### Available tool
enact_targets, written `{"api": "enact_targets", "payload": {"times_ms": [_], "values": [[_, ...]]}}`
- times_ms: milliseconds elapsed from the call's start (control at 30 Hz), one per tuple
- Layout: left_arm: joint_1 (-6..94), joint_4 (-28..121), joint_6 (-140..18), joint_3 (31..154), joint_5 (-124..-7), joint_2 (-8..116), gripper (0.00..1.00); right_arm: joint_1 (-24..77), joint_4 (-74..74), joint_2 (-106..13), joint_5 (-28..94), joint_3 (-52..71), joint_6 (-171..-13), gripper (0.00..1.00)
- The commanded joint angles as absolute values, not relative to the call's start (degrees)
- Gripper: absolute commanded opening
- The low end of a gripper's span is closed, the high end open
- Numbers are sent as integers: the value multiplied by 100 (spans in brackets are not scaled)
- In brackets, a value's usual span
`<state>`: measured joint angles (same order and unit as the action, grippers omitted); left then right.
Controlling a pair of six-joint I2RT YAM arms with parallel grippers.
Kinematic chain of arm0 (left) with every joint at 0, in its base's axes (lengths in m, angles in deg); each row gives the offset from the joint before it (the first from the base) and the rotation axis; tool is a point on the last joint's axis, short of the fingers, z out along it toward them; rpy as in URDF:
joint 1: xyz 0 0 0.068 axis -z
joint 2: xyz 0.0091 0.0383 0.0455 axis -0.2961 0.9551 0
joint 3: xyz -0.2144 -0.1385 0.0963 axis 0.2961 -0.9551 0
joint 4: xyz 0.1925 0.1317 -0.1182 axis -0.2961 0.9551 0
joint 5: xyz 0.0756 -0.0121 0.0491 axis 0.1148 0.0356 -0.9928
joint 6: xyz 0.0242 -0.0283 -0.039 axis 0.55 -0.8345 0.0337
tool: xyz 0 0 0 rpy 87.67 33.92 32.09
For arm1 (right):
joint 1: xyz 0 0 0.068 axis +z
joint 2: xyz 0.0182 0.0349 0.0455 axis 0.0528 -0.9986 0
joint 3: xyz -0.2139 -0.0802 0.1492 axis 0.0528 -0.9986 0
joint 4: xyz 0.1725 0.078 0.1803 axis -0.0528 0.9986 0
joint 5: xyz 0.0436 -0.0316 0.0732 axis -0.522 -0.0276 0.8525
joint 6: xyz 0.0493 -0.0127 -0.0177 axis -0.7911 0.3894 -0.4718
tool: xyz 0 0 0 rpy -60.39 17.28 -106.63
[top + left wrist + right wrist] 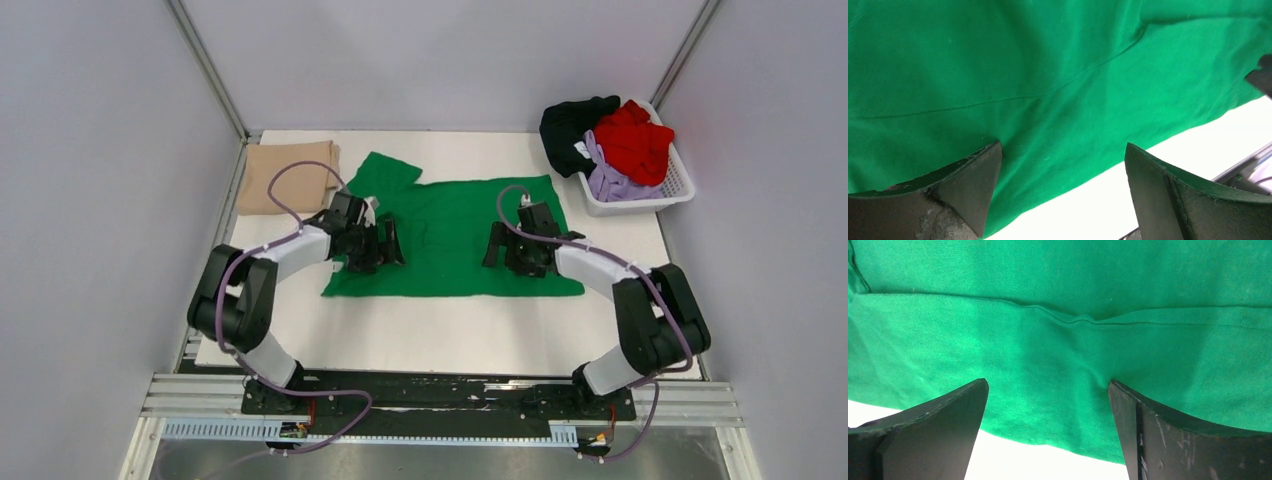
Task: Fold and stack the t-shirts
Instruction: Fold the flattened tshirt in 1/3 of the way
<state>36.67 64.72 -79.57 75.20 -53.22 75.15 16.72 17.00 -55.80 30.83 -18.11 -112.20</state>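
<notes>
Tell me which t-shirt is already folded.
The tan t-shirt, a neat rectangle at the far-left corner. The green t-shirt lies spread open; the black t-shirt, red t-shirt and lavender t-shirt are heaped in the basket.

Light falls bright and even from overhead, so the white table (440, 330) sits close to washed out and only short, soft shadows lie on the green t-shirt (450, 235). In both my wrist views the cloth's weave is crisp, while my dark fingers (968, 185) at the bottom edge look soft and a little out of focus, and the strip of table past the hem blows out to plain white. The overhead view seems to bow slightly at its edges.
</notes>
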Motion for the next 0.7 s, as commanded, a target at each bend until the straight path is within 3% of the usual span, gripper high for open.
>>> {"api": "enact_targets", "payload": {"times_ms": [0, 200, 400, 667], "values": [[4075, 7620, -8296, 6535, -5817, 6526, 100, 2177, 2994, -5165, 3544, -2742, -11865, 100], [4407, 8241, -8747, 5316, -5749, 4831, 100, 2799, 3825, -4379, 3564, -3184, -12463, 100], [4597, 8640, -9214, 4954, -5765, 3473, 100, 2989, 3914, -3832, 3459, -3254, -12679, 100], [4588, 7643, -9262, 5728, -5842, 3696, 100, 2985, 3340, -3682, 2665, -2540, -12617, 100]]}}
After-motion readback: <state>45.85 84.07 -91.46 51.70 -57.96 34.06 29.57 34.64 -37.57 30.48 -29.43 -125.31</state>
